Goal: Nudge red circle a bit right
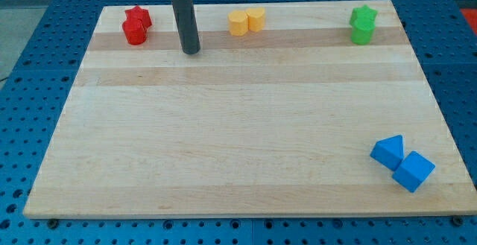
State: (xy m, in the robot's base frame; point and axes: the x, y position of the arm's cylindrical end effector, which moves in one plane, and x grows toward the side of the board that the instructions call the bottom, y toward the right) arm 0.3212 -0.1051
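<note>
The red circle (134, 31) lies near the board's top left corner, touching a red star (139, 16) just above it. My tip (191, 51) rests on the board to the right of the red circle, a little lower, with a clear gap between them. The dark rod rises from the tip toward the view's top.
A yellow hexagon (238, 23) and a yellow heart-like block (256, 18) sit at the top middle. A green star (364, 15) and a green circle (362, 33) sit at the top right. A blue triangle (388, 151) and a blue cube (414, 171) lie at the bottom right. The wooden board (238, 126) lies on a blue perforated table.
</note>
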